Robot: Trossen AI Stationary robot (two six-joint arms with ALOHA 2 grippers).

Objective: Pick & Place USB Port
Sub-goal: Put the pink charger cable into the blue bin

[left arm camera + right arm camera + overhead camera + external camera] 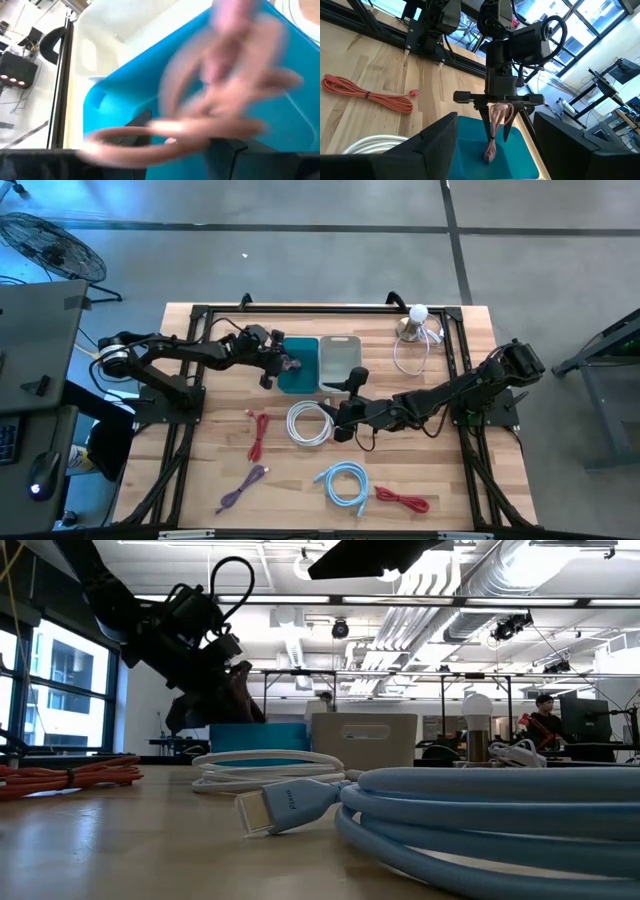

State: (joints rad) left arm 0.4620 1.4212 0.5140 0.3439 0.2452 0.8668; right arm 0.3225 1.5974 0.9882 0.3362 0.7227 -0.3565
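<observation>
My left gripper [283,363] hangs over the blue bin [300,380] and is shut on a pinkish cable bundle [496,114]. From the right wrist view the bundle dangles between the fingers, its lower end [490,152] down inside the bin [517,160]. The left wrist view shows the cable [220,100] only as a blur above the bin floor [300,125]. My right gripper [336,418] is open, well above the table beside the white cable coil [308,422], and touches nothing. My left gripper pinches the pink cable bundle at its upper loops [497,111] between the two fingers [487,122], coming from the side and slanting down. The bundle hangs slack below the fingers, and its lower end reaches into the blue bin. Whether that end touches the floor does not show.
A clear bin [338,363] stands right of the blue one. A lamp with a white bulb [416,320] and its cord are at the far right. Red cables [258,432] [402,500], a purple cable [240,488] and a light blue coil [343,483] lie on the near half.
</observation>
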